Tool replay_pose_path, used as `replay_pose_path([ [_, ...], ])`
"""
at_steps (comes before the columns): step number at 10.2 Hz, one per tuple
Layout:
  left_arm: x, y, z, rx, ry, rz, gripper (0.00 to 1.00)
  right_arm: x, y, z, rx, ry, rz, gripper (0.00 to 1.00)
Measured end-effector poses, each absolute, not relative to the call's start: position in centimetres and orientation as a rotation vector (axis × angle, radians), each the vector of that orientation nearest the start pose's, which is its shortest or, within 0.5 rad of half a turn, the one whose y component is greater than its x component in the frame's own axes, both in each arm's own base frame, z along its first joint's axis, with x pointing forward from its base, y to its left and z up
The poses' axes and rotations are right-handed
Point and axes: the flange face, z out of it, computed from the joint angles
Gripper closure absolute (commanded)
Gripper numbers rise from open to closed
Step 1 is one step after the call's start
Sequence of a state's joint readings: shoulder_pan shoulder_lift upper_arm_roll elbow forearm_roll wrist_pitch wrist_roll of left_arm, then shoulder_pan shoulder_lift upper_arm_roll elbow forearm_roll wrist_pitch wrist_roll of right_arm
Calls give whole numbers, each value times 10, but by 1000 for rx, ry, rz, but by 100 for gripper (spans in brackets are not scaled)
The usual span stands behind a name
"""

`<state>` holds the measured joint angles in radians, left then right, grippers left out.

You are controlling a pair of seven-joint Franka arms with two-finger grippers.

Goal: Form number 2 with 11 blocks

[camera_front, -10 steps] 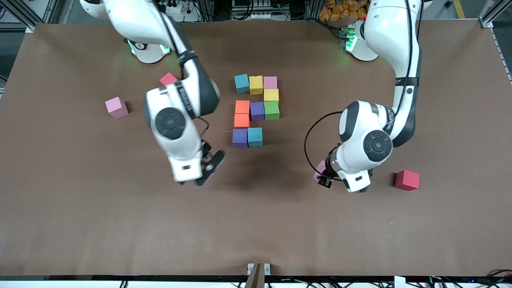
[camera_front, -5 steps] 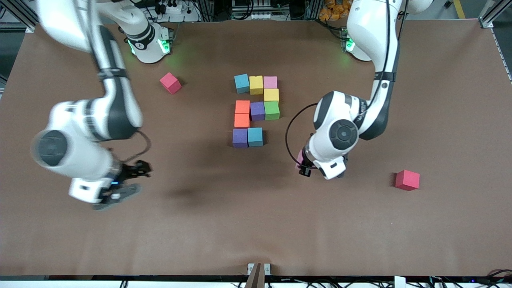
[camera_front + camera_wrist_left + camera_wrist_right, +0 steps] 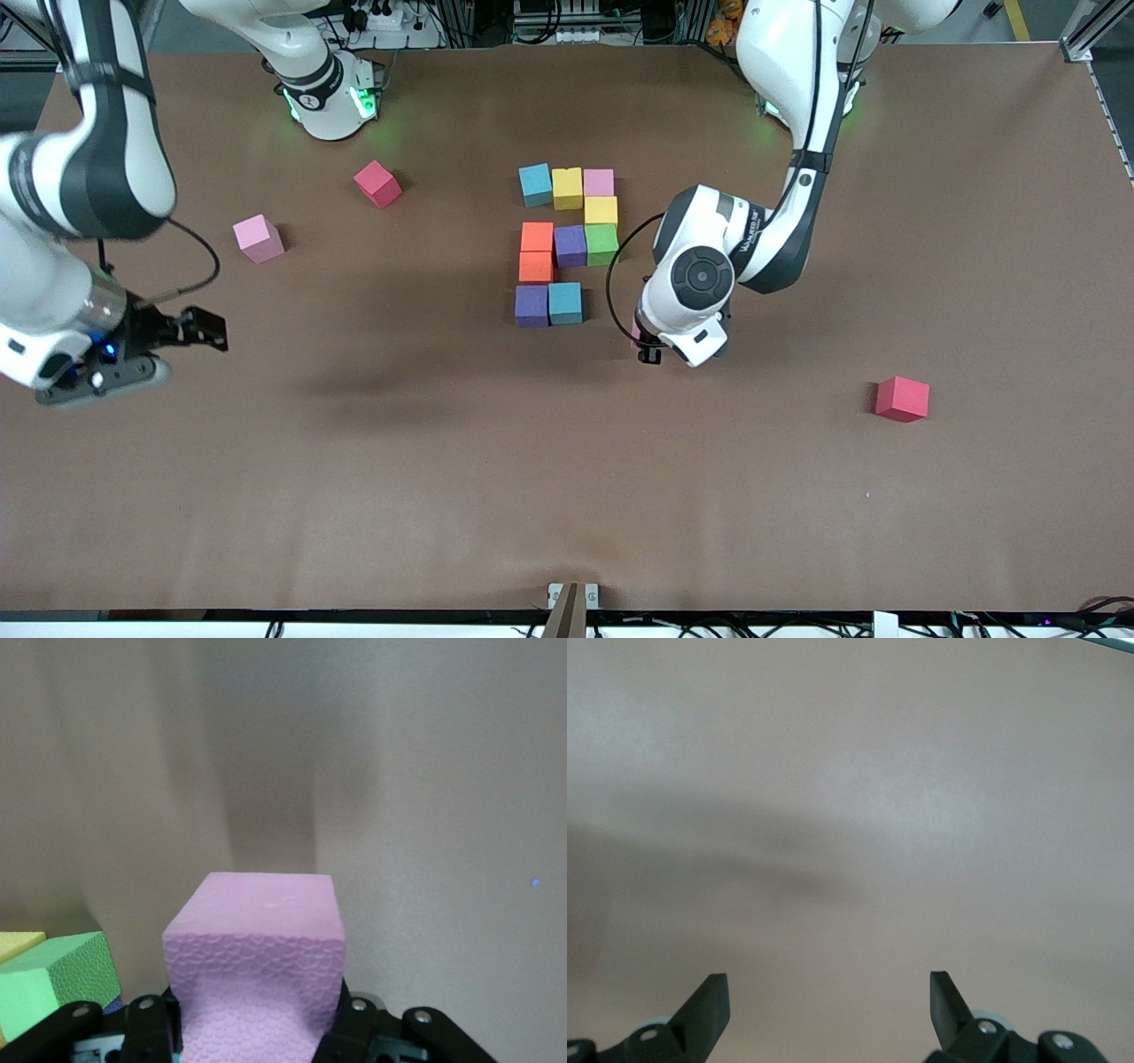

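Ten foam cubes sit grouped at the middle of the brown surface (image 3: 567, 496), forming an unfinished figure: two cyan blocks (image 3: 535, 184), two yellow blocks (image 3: 567, 188), one pink block (image 3: 599, 182), two orange blocks (image 3: 537, 237), two purple blocks (image 3: 570, 245) and one green block (image 3: 601, 244). The top row runs cyan, yellow, pink; a yellow cube sits under the pink one; the middle row reads orange, purple, green; a second orange lies below the first; the bottom row has purple and cyan side by side.

The left hand (image 3: 257, 1036) pinches an eleventh cube, a pale pink-lilac block (image 3: 257, 948), well above the surface beside the bottom row, toward the left arm's end. Its matte faces show a fine scale-like embossed texture, as does the green cube's face in the left wrist view.

A loose pink cube (image 3: 258, 238) rests alone toward the right arm's end of the surface. Two red cubes (image 3: 377, 183) lie apart from the figure, one near the right arm's base, the other (image 3: 902, 398) toward the left arm's end, nearer the front camera.

The right hand (image 3: 828, 1010) hangs over bare surface at the right arm's end, fingers spread wide, empty.
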<state>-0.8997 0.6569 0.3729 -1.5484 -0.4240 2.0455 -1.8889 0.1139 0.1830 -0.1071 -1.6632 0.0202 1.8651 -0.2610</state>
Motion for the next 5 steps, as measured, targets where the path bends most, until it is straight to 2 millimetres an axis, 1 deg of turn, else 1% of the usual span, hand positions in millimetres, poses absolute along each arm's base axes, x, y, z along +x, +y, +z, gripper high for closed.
replay_pose_path([
  [2,561,-400,269,-2192,-2173,241,100,592,-2,540,-3112,-383,-57,0],
  [3,561,-401,268,-2185,-2196,231,100,583,-5,555,-3112,-374,-76,0],
  [4,560,-404,267,-2177,-2222,221,100,576,-6,568,-3112,-369,-97,0],
  [5,556,-409,262,-2181,-2243,207,100,571,-5,577,-3113,-352,-109,0],
])
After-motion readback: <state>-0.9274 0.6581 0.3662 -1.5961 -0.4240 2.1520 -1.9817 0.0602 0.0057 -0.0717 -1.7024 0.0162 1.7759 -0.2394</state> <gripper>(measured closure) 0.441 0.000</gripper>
